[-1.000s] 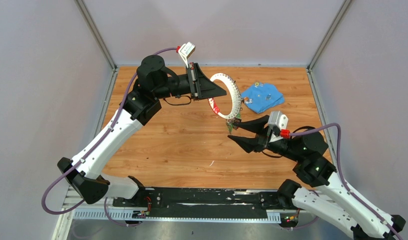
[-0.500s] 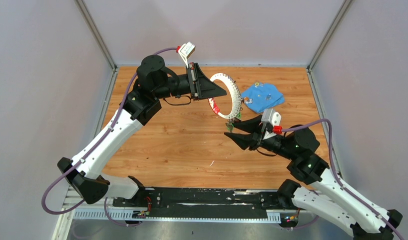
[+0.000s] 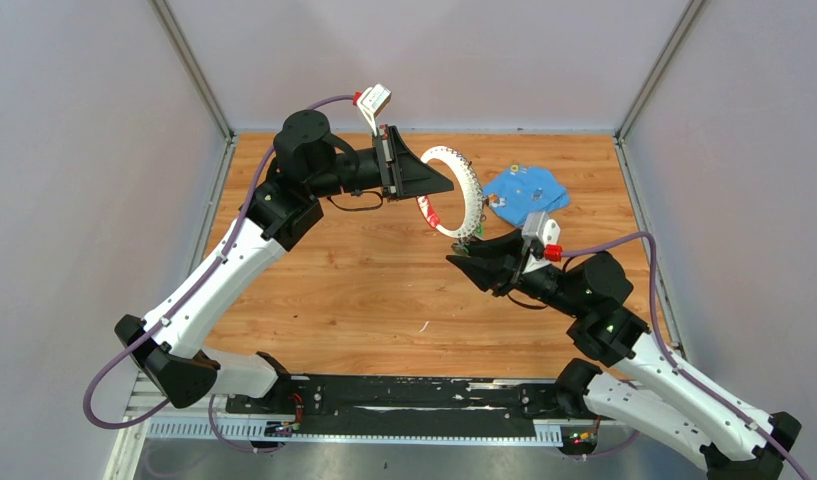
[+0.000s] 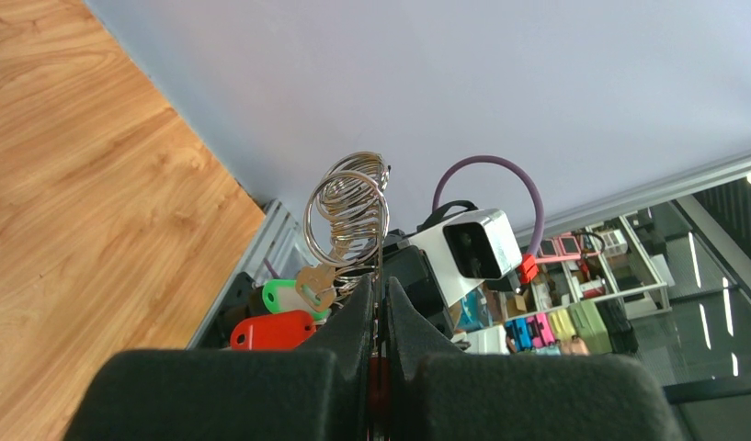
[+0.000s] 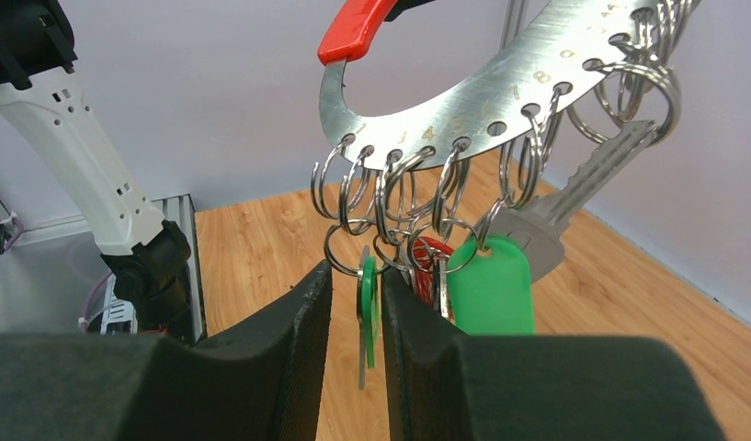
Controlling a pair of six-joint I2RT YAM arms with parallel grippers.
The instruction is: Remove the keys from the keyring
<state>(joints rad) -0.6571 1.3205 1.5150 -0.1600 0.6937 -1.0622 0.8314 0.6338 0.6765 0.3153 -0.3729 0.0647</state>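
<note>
Right wrist: right tool (image 5: 355, 276) slightly spread astride green key (image 5: 367, 312) below keyring (image 5: 463, 101); left tool (image 4: 381, 289) pinches keyring. Next: grip, unthread.

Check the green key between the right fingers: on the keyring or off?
On. The right wrist view shows the green key hanging from the keyring, inside the right gripper.

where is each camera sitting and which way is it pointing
Top external: above and behind the arm bases, looking down on the table; both arms show, left gripper holding the keyring up.
Left wrist: looks along its shut fingers past the keys toward the right arm's camera.
Right wrist: looks up between its fingers at the keyring.
Shared: both wrist views show the keys; each sees the other arm.
</note>
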